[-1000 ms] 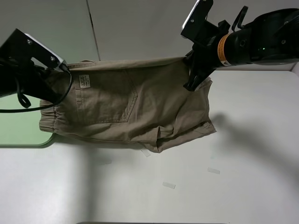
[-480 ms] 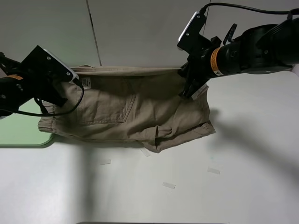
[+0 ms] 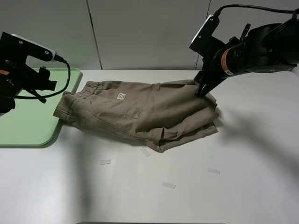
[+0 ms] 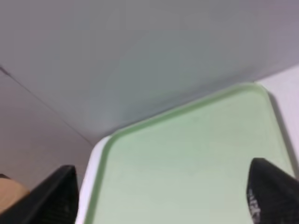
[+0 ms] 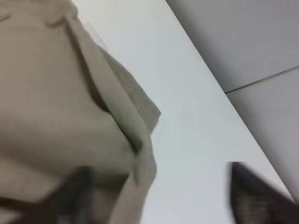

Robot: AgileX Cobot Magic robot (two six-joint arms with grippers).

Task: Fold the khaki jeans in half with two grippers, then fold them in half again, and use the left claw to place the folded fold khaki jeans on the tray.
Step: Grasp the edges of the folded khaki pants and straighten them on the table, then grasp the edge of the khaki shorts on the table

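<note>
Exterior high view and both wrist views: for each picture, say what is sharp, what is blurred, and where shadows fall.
Exterior high view: sharp; soft arm shadows darken the table right of the khaki jeans and in front of the tray. Left wrist view: soft overall, the left claw out of focus. Right wrist view: fabric folds readable, the right gripper smeared.

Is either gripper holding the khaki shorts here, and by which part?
Nothing is held. Both sets of jaws stand open: the left gripper over the tray, the right gripper over the khaki jeans at the hem end.
</note>
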